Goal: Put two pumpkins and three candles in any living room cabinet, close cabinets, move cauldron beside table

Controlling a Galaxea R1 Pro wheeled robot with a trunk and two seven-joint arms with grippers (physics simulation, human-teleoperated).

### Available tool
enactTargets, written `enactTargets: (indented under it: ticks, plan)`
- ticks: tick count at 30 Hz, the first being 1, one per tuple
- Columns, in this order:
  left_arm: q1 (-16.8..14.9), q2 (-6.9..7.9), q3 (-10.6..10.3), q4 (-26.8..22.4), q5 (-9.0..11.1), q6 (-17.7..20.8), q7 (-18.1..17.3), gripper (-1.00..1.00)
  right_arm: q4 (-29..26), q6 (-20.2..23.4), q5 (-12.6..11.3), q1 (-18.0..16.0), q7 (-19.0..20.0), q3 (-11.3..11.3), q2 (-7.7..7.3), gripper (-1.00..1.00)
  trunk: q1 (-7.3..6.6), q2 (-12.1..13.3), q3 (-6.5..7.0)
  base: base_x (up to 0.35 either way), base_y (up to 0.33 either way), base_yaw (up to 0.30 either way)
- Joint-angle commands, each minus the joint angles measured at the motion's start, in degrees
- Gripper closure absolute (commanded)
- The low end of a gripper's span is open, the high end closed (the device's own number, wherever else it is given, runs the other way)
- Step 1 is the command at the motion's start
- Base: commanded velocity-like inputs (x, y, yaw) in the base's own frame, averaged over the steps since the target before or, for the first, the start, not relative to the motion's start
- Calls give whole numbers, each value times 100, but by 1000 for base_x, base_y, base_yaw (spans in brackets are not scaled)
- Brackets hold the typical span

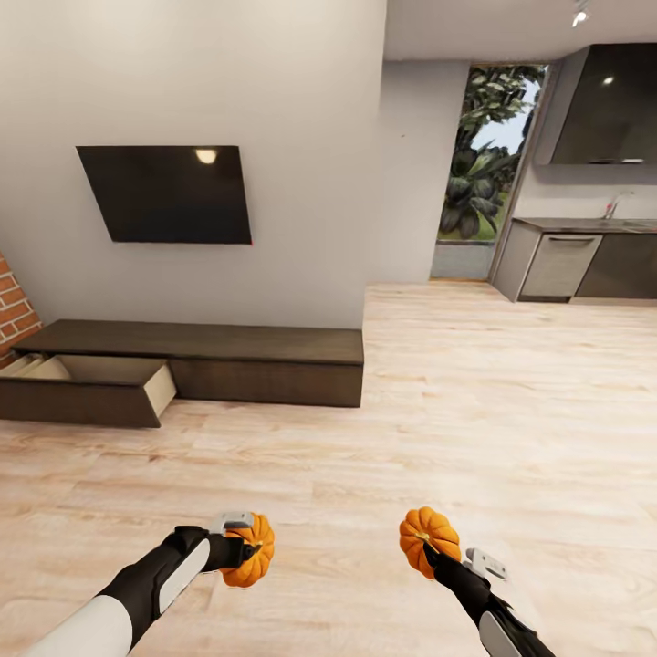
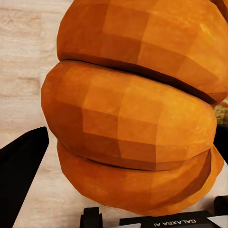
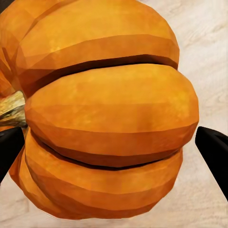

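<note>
A: Two pumpkins are being carried here. The left gripper [image 1: 245, 547] is closed on one pumpkin [image 1: 251, 550], and the right gripper [image 1: 436, 550] is clamped on the other pumpkin [image 1: 428, 539], both held low over the wooden floor [image 1: 474, 411].

B: And in the wrist views?

A: Orange ribs are seen close up in each: the left one's pumpkin [image 2: 137, 109] between dark fingers [image 2: 21, 175], the right one's pumpkin [image 3: 104, 114] with its stem out to the side and a finger [image 3: 213, 152] at the edge.

B: Where is the cabinet?

A: The cabinet [image 1: 265, 360] is set against the white wall, ahead and to the left of both grippers, its long axis running along that wall. One drawer [image 1: 100, 388] at its left end is pulled open, pale inside. The left arm is judged the nearer one to that drawer.

B: So a turn is called for?

A: Likely, leftward and forward; open floor lies between. A television [image 1: 169, 193] is mounted above, brick [image 1: 14, 306] is glimpsed at far left, and a kitchen [image 1: 584, 255] is seen off to the right.
</note>
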Motion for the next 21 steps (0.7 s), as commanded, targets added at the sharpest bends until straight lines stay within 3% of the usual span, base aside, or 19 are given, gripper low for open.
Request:
enactTargets:
  ticks: [1, 21]
  plan:
    - [-6, 8, -43, -16, 55, 12, 68, 100, 3, -20, -62, -5, 24, 10, -2, 100, 3, -4, -5, 274, 0, 0]
    - [-6, 8, -71, -16, 55, 12, 68, 100, 2, -20, -62, -5, 23, 10, -2, 100, 3, -4, -5, 266, 0, 0]
